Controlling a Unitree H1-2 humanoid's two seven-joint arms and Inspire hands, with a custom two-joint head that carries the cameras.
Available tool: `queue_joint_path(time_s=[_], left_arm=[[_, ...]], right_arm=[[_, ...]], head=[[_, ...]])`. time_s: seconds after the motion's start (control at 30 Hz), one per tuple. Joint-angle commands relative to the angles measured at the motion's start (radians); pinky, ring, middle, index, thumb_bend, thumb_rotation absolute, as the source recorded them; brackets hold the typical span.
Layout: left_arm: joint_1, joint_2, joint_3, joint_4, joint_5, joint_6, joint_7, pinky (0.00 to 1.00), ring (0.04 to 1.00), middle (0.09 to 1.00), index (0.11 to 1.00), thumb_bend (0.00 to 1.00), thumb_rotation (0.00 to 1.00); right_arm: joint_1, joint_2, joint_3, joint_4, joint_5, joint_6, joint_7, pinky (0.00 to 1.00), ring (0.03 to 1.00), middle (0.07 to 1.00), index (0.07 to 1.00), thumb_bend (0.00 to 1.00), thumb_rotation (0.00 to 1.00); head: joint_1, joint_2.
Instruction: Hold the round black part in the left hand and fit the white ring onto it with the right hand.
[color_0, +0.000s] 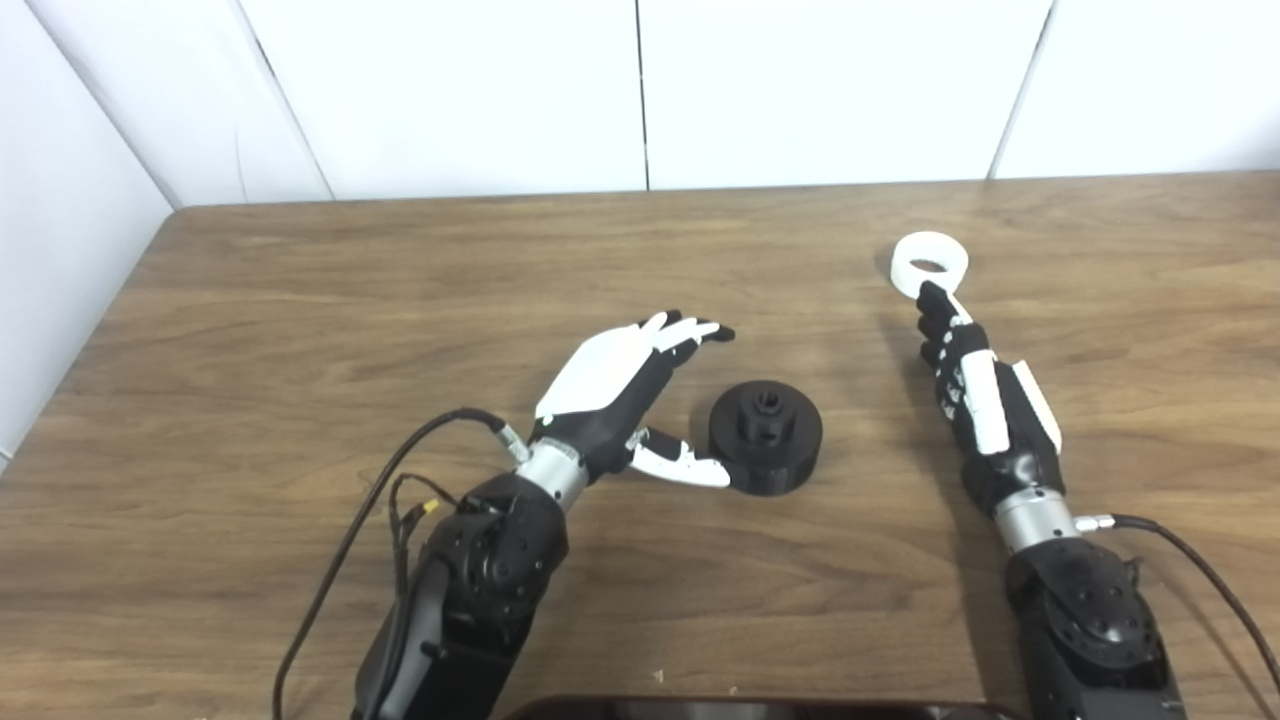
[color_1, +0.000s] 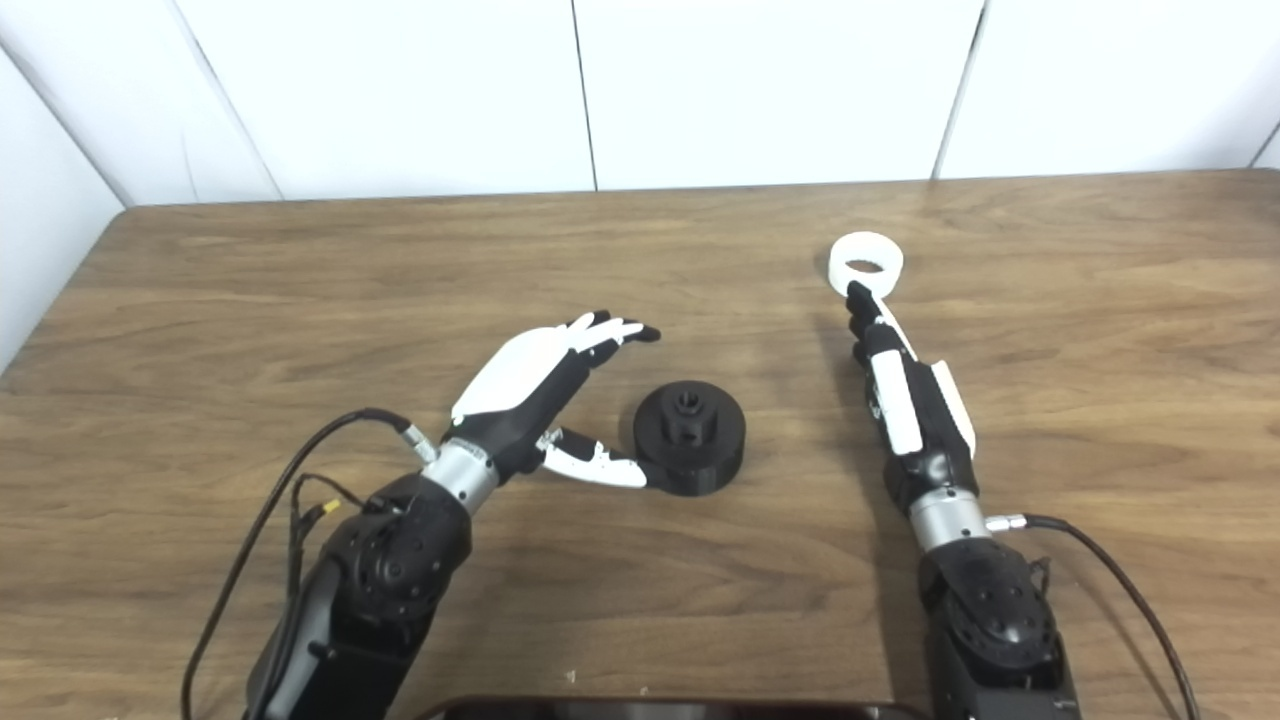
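Observation:
The round black part (color_0: 766, 435) lies flat on the wooden table (color_0: 300, 300), near the middle. My left hand (color_0: 625, 385) is open just left of it, fingers stretched above the table and thumb tip touching or almost touching the part's side. The white ring (color_0: 930, 264) lies on the table at the right, farther back. My right hand (color_0: 975, 385) is open and stretched out flat, its fingertips (color_0: 932, 296) at the ring's near edge. Neither hand holds anything.
White wall panels (color_0: 640, 90) stand behind the table's far edge. Cables (color_0: 350, 540) run from the left forearm and another cable (color_0: 1200, 570) from the right wrist. A dark object's edge (color_0: 760, 708) shows at the bottom centre.

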Motion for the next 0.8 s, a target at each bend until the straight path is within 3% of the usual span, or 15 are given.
queue_joint_path(time_s=[0.0, 0.4, 0.77], left_arm=[[-0.047, 0.008, 0.004, 0.002, 0.004, 0.005, 0.006, 1.00, 1.000, 0.945, 0.877, 1.00, 0.32], [-0.078, 0.041, -0.026, 0.088, 0.001, 0.017, -0.022, 1.00, 1.000, 0.955, 0.865, 1.00, 0.32], [-0.084, 0.057, -0.045, 0.093, -0.004, 0.043, -0.056, 1.00, 1.000, 0.973, 0.856, 1.00, 0.33]], right_arm=[[-0.002, 0.000, 0.000, 0.012, 0.004, -0.016, 0.002, 1.00, 0.983, 0.968, 0.954, 0.73, 1.00], [0.016, 0.005, 0.001, -0.012, -0.006, -0.015, -0.007, 1.00, 0.978, 0.959, 0.950, 0.72, 1.00], [0.027, 0.012, -0.002, -0.021, -0.001, -0.005, -0.011, 1.00, 0.981, 0.959, 0.950, 0.72, 1.00]], head=[[0.000, 0.001], [-0.003, 0.012], [0.000, 0.020]])
